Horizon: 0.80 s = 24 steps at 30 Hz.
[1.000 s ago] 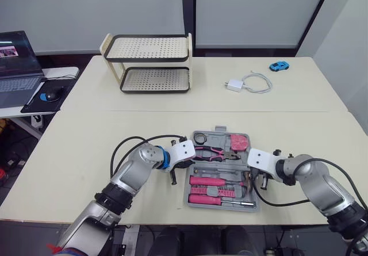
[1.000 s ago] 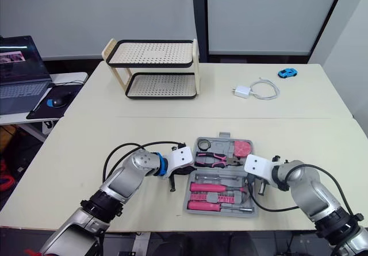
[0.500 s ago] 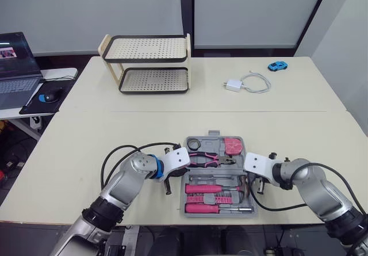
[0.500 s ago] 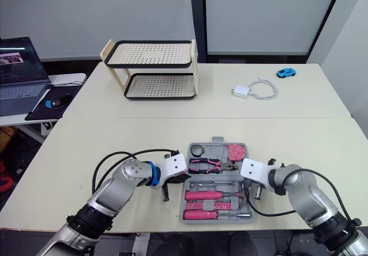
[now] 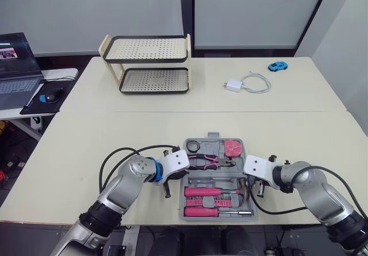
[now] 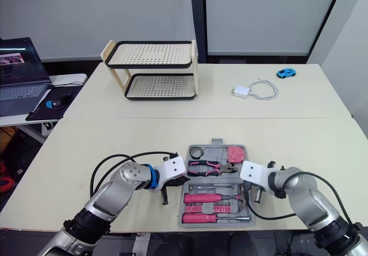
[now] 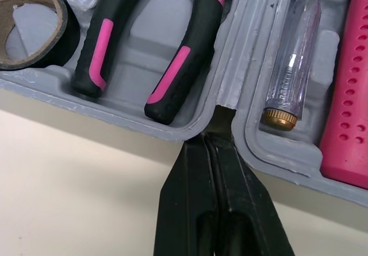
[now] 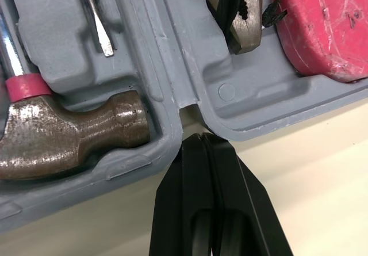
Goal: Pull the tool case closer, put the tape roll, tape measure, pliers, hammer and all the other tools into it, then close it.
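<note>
The grey tool case lies open near the table's front edge. In it are the black tape roll, the pink tape measure, the pink-and-black pliers, a hammer and a clear-handled screwdriver. My left gripper is shut, its tips pressed into the hinge notch on the case's left side. On the right side, my right gripper is shut too, with its tips in the matching notch between hammer head and tape measure.
A two-tier perforated rack stands at the back left of the table. A white charger with cable and a blue toy car lie at the back right. A laptop sits on a side table at far left.
The case has slid slightly nearer to the front edge and a little left, with both shut grippers moving along at its sides.
</note>
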Each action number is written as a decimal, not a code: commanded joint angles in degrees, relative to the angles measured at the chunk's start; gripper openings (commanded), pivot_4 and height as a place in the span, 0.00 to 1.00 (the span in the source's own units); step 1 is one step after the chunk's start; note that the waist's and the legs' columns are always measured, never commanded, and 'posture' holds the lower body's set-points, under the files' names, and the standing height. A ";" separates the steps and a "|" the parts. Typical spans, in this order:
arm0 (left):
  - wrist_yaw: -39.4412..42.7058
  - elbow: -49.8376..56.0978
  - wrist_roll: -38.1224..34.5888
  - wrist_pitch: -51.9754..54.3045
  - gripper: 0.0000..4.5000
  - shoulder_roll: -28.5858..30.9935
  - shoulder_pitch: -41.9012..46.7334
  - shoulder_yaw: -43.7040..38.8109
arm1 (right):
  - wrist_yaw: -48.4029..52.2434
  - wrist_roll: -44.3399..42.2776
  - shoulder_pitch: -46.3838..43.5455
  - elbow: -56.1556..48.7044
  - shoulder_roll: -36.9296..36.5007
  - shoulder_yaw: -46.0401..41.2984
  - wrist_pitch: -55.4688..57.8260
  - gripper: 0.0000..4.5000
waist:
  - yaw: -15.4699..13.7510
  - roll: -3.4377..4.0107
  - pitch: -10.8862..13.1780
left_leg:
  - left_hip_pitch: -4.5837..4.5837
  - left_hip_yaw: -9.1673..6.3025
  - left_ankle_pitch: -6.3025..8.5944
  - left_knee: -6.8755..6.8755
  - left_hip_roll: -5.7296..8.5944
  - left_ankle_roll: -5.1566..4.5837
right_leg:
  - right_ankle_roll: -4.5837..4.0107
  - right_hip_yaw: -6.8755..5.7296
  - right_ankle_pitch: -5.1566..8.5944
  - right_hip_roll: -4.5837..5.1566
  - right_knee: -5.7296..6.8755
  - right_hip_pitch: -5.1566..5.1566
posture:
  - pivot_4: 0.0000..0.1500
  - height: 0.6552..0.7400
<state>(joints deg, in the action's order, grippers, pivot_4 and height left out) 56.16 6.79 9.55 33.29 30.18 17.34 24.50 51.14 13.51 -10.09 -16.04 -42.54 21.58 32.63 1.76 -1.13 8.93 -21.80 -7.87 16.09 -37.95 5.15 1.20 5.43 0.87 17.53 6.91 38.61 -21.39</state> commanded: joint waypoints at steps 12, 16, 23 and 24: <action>1.32 1.48 -0.67 0.79 0.00 -0.82 -3.11 5.05 | 1.29 -1.83 1.69 -6.07 0.20 0.64 -0.71 0.01 | -0.10 0.02 -0.02 | -0.01 0.00 0.01 0.01 0.01 -0.01 | 0.00 0.00 0.00 0.01 -0.03 0.00 | 1.00 1.00; 1.34 2.18 -0.58 1.28 0.00 -1.04 -3.40 5.59 | 1.18 -1.85 2.36 -6.72 0.10 0.47 -0.37 0.01 | -0.18 0.03 -0.02 | -0.01 0.00 0.02 0.00 0.03 -0.02 | 0.00 0.00 0.00 0.02 -0.04 0.02 | 1.00 1.00; 1.15 2.03 -0.24 1.55 0.00 -0.56 -3.48 5.36 | 0.85 -1.63 1.66 -6.09 0.66 0.48 -0.48 0.01 | -0.20 0.03 -0.03 | 0.00 0.00 0.02 0.00 0.03 -0.03 | 0.00 0.00 0.00 0.03 -0.04 0.03 | 1.00 1.00; 1.20 1.97 -0.21 1.51 0.00 -0.34 -3.48 5.24 | 0.70 -1.53 1.48 -5.86 0.83 0.49 -0.64 0.01 | -0.20 0.03 -0.03 | 0.00 0.00 0.02 0.00 0.03 -0.03 | 0.00 0.00 0.00 0.03 -0.04 0.03 | 1.00 1.00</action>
<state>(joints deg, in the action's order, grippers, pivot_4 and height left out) 56.15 9.19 9.67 34.50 30.35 15.60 24.90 51.16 13.51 -7.76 -18.67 -43.39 20.96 33.48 1.56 -1.10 8.90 -21.80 -7.87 16.10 -37.95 5.17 1.18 5.43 0.87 17.53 6.94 38.57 -21.37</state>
